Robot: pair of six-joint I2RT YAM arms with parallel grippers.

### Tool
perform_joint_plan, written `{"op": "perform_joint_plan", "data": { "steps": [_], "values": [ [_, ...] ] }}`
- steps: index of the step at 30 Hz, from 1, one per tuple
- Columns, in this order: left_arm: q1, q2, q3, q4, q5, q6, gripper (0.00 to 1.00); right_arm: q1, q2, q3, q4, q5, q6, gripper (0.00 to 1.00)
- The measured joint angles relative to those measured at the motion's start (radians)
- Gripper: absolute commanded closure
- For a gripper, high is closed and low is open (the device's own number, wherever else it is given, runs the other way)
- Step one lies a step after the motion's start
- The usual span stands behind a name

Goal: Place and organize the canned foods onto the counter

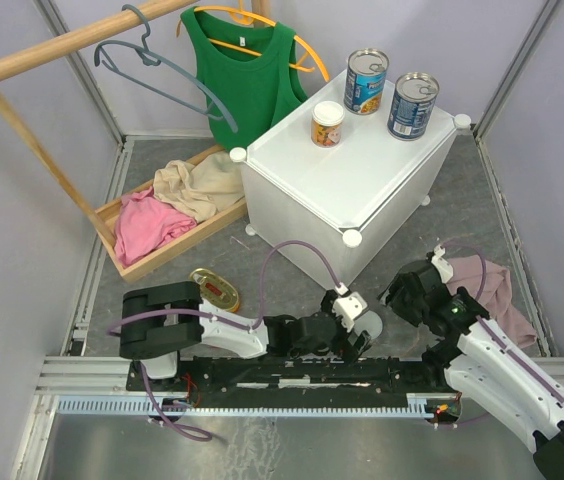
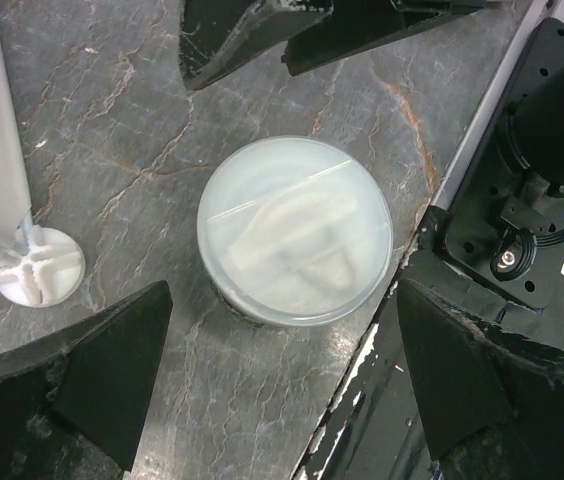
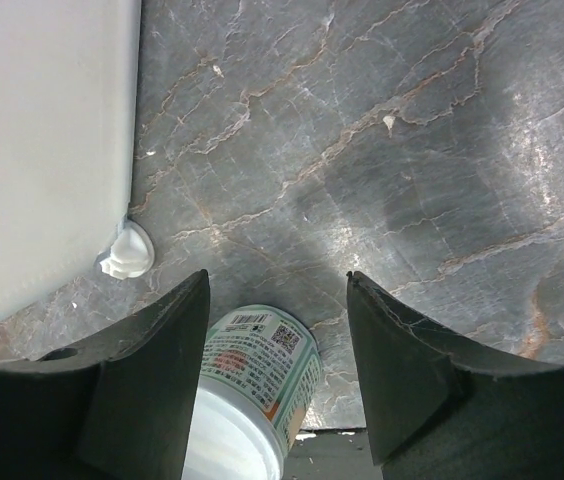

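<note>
My left gripper, jaws apart, straddles a small white-lidded can on the floor beside the counter. The right gripper (also spread wide) hovers alongside.

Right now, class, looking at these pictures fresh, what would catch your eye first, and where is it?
The white counter stands mid-floor, two tall blue-labelled cans and a small white-lidded can near its far edge. Before it, the open left gripper hangs over another white-lidded can on the dark floor. A green top hangs on the wooden rack behind.
</note>
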Motion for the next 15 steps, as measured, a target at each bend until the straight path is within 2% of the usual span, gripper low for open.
{"op": "perform_joint_plan", "data": {
  "steps": [15],
  "values": [
    [0.0, 0.064, 0.077, 0.0, 0.024, 0.036, 0.01, 0.0, 0.001, -0.021, 0.015, -0.026, 0.006, 0.36]
  ]
}}
